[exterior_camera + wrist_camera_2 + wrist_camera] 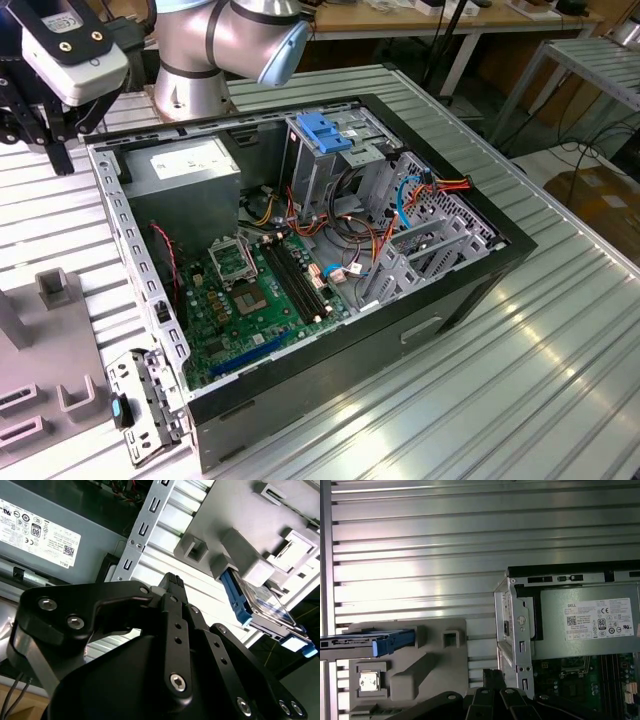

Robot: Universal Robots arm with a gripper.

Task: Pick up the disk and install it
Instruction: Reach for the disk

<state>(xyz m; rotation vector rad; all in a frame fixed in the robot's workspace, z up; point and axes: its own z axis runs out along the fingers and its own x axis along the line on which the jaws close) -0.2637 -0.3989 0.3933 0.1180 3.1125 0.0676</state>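
Grey plastic holder (430,655) on the slatted counter (470,540) carries the disk (367,642). Its blue rail faces out, and the holder sits just beside the open computer case (330,365), so the disk is outside the case.

In the second wrist view my end effector (172,582) hangs above the counter between the case wall and the holder, apart from the disk. It is clenched, and I see nothing held in it.

I judge the job to be at its first step, the approach to the pick, with nothing installed. The drive cage (320,170) under its blue latch (322,130) is well apart from the disk.

As I read it, the pick calls for squaring up over the disk and gripping across its railed edges. The lift then has to come out straight enough to clear the holder's raised blocks.
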